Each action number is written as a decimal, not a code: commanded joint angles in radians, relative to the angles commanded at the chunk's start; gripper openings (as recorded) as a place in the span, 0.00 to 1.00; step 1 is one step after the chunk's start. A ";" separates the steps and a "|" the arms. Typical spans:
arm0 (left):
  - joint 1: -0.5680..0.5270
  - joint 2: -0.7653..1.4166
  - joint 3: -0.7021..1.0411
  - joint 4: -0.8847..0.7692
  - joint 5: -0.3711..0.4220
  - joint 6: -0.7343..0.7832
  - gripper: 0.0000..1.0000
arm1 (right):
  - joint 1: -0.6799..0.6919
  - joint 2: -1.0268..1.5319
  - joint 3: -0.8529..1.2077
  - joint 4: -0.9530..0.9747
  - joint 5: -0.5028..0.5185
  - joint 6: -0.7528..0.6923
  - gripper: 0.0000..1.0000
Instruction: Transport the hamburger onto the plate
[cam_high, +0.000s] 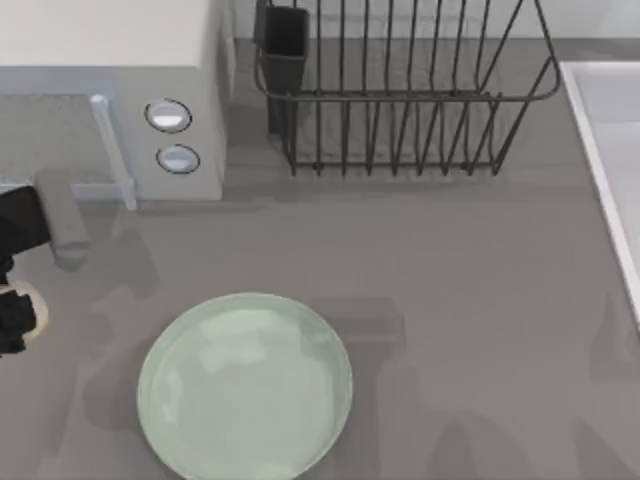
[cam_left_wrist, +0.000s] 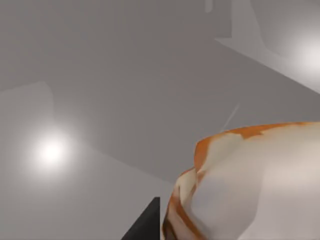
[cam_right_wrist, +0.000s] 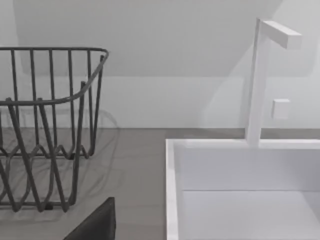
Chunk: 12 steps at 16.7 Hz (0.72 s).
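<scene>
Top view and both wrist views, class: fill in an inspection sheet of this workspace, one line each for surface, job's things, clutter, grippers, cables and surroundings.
Surface: grey countertop, bare between the items.
Job's things: mint-green plate near the front, nothing on it; hamburger at the top view's left edge, apart from the plate, large and close in the left wrist view.
Clutter: nothing seen.
Grippers: left gripper at the left edge around the hamburger; whether its jaws are shut cannot be told.
Cables: nothing seen.
Surroundings: white microwave back left; black wire dish rack behind; white sink with faucet at right.
</scene>
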 joint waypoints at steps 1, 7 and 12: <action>0.000 0.000 0.000 0.000 0.000 0.000 0.00 | 0.000 0.000 0.000 0.000 0.000 0.000 1.00; -0.113 0.050 0.030 0.008 -0.002 -0.011 0.00 | 0.000 0.000 0.000 0.000 0.000 0.000 1.00; -0.401 0.140 0.091 0.028 -0.001 -0.081 0.00 | 0.000 0.000 0.000 0.000 0.000 0.000 1.00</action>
